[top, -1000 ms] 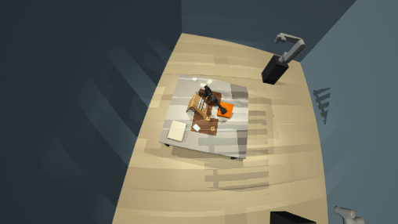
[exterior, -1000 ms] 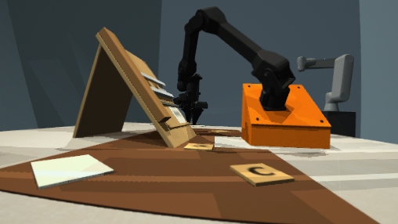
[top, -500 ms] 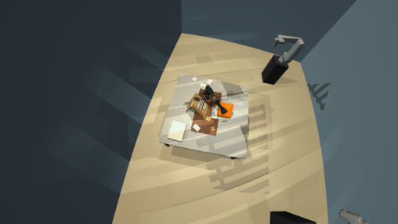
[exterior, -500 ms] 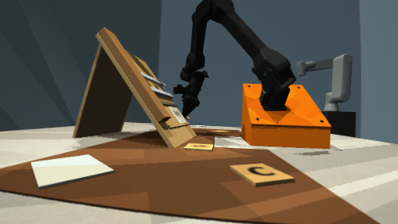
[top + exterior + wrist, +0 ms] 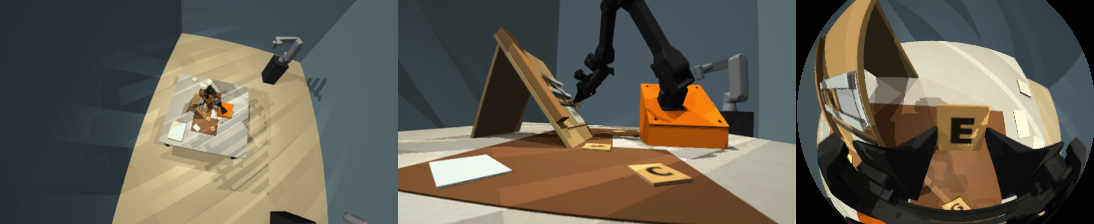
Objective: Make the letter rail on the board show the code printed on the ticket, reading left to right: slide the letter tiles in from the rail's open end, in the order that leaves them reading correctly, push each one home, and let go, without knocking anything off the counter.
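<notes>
My gripper (image 5: pixel 579 100) (image 5: pixel 961 131) is shut on a tan tile marked E (image 5: pixel 961 129) and holds it in the air close to the face of the slanted wooden board (image 5: pixel 523 70) (image 5: pixel 843 63) (image 5: pixel 194 102), near the grey rail strips (image 5: pixel 556 87). A tile marked C (image 5: pixel 660 173) (image 5: pixel 212 128) lies flat on the brown mat (image 5: pixel 555 180) (image 5: pixel 204 131). Another tan tile (image 5: pixel 597 146) (image 5: pixel 208 117) lies on the mat by the board's foot; its letter is too flat to read. A white ticket card (image 5: pixel 468 169) (image 5: pixel 196 128) lies on the mat; its print does not show.
The arm's orange base (image 5: pixel 680 121) (image 5: pixel 227 109) stands right of the board. A larger pale sheet (image 5: pixel 177 131) lies on the grey counter (image 5: pixel 219 142) left of the mat. A grey arm on a black box (image 5: pixel 275 70) (image 5: pixel 735 78) stands beyond the counter.
</notes>
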